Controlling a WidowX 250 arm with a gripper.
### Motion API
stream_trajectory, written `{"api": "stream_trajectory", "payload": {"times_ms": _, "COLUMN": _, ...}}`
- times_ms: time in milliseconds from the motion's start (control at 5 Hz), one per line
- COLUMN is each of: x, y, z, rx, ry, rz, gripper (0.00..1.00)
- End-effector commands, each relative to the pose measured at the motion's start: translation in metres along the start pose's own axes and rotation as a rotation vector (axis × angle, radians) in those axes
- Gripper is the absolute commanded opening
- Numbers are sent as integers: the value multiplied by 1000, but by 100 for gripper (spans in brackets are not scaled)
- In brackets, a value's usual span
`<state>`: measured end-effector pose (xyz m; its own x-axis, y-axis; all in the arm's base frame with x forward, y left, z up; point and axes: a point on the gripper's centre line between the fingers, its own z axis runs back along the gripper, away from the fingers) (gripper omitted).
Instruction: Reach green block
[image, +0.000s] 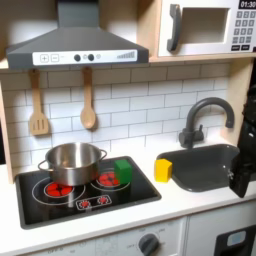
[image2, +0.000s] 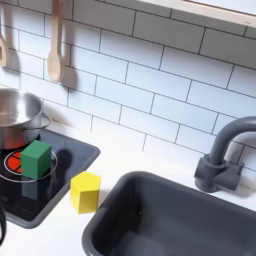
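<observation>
partly cut off at the first exterior view's right edge, the gripper (image: 243, 172) is seen as a dark shape over the sink (image: 200, 165); whether it is spread or closed cannot be told, and nothing is seen held in it. the green block (image: 123, 170) is found on the stove top (image: 40, 205), at its right edge in the first exterior view, just beside the steel pot (image: 72, 162). in the second exterior view the green block (image2: 36, 159) is seen upright, with the yellow block (image2: 85, 191) near it on the counter, between stove and sink.
</observation>
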<state>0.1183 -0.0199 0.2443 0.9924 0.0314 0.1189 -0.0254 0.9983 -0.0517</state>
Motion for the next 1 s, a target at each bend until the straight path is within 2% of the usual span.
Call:
{"api": "stream_trajectory", "payload": {"times_ms": 0, "x": 0, "y": 0, "z": 0, "rx": 0, "ry": 0, "rz": 0, "gripper": 100}}
{"api": "stream_trajectory", "payload": {"times_ms": 200, "x": 12, "y": 7, "z": -2, "rx": -10, "ry": 11, "rz": -11, "gripper": 100}}
{"api": "stream_trajectory", "payload": {"times_ms": 400, "x": 23, "y": 21, "z": -8, "rx": 4, "ry": 38, "rz": -15, "gripper": 100}}
{"api": "stream_trajectory", "payload": {"times_ms": 800, "x": 57, "y": 37, "z": -10, "rx": 11, "ry": 13, "rz": -1, "gripper": 100}}
